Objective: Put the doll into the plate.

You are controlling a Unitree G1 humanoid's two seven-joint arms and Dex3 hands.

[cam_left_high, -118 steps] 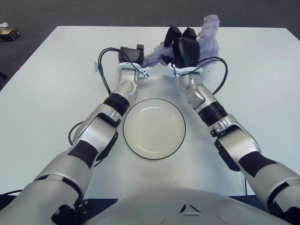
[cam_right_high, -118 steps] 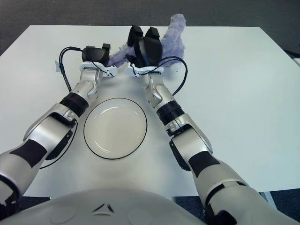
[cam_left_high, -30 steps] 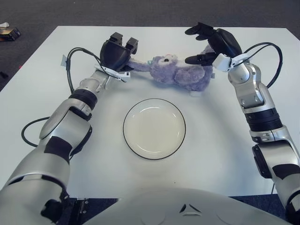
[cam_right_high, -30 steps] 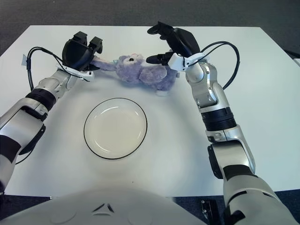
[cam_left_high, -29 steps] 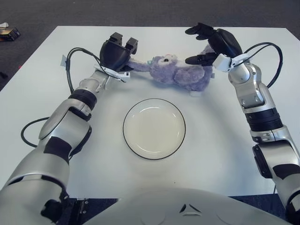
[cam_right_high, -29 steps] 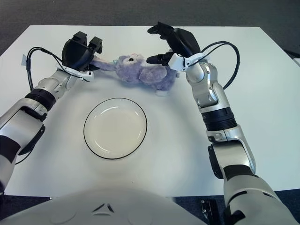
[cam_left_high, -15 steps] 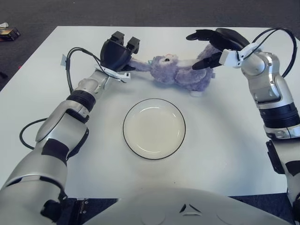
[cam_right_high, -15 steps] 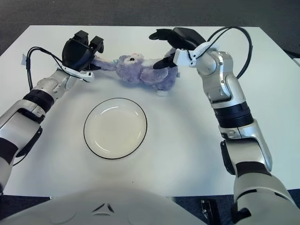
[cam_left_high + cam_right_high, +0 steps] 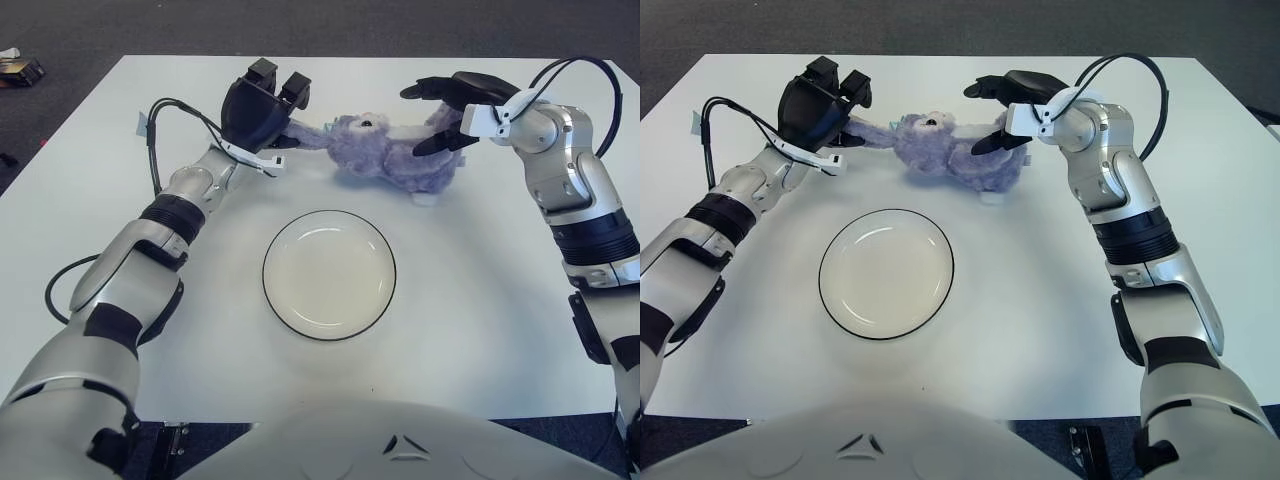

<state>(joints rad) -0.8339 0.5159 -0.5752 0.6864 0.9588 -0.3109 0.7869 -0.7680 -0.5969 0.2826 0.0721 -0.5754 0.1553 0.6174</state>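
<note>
Doll: fluffy lilac plush bear (image 9: 390, 155), lying on its side on the white table (image 9: 90, 230), just beyond the far rim of the plate.
Left hand (image 9: 262, 108): clenched on the doll's outstretched limb.
Right hand (image 9: 452, 112): fingers spread around the doll's right end, grasping nothing.
Risk: a one-limb hold may let the limp body swing and fall short of the plate.
Plate: round white dish with dark rim (image 9: 329, 274), holding nothing.

1. A white bench (image 9: 100, 260) fills the view, with dark floor (image 9: 300, 25) beyond its far edge.
2. A round plate (image 9: 329, 275) with a dark rim lies near the bench's middle.
3. A purple doll (image 9: 395, 155) lies on the bench, beyond the plate.
</note>
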